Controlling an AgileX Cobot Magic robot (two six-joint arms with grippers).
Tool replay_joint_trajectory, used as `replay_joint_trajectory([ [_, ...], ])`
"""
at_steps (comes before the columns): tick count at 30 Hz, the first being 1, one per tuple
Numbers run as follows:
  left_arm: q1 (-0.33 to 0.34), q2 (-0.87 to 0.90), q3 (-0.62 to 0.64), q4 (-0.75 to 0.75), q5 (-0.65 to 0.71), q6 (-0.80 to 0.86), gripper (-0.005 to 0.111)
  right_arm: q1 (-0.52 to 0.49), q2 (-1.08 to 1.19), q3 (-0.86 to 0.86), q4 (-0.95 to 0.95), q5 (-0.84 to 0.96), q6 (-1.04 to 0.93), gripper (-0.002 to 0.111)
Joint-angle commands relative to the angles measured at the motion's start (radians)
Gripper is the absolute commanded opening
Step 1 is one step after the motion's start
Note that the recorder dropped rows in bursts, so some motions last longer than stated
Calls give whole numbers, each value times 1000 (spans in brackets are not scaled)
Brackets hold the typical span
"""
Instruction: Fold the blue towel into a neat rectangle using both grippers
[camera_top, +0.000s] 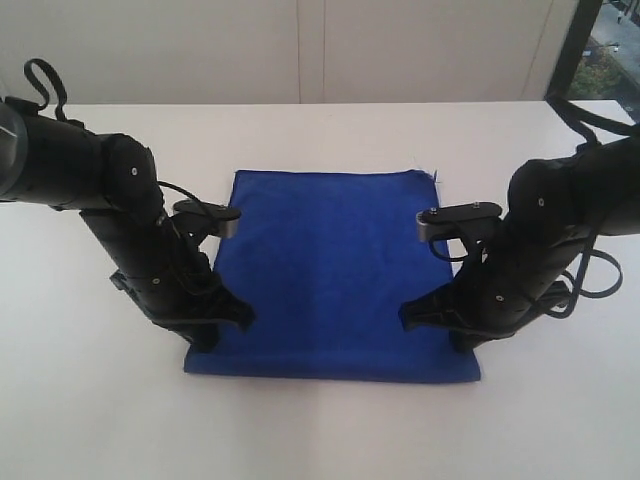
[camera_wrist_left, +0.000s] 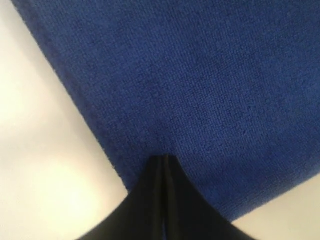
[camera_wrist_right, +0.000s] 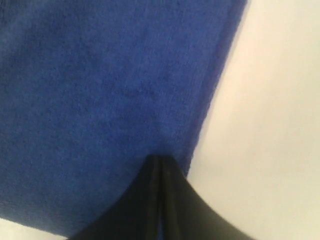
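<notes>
The blue towel (camera_top: 330, 270) lies flat on the white table as a nearly square shape, with a small thread tag (camera_top: 436, 176) at its far right corner. My left gripper (camera_top: 205, 340) stands fingers-down on the towel's near left corner. My right gripper (camera_top: 462, 343) stands the same way on the near right corner. In the left wrist view the left gripper (camera_wrist_left: 164, 158) has its fingers closed to a thin slit, tips sunk into the towel (camera_wrist_left: 200, 75) just inside its side edge. The right gripper (camera_wrist_right: 159, 157) looks the same on the towel (camera_wrist_right: 100, 75). A blue sliver shows in each slit.
The white table (camera_top: 320, 430) extends around the towel on every side. A pale wall runs behind its far edge. A dark window frame (camera_top: 575, 50) stands at the back right. Black cables (camera_top: 590, 270) loop off the right arm.
</notes>
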Motion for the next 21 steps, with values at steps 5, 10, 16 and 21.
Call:
replay_joint_trajectory([
  [5, 4, 22, 20, 81, 59, -72, 0, -1, -53, 2, -29, 3, 15, 0],
  [10, 4, 22, 20, 75, 62, -108, 0, -1, -61, 2, -29, 1, 28, 0],
  [16, 2, 20, 20, 56, 83, -108, 0, -1, -61, 2, -29, 1, 31, 0],
  [21, 2, 20, 20, 43, 105, -108, 0, -1, -61, 2, -29, -2, 31, 0],
])
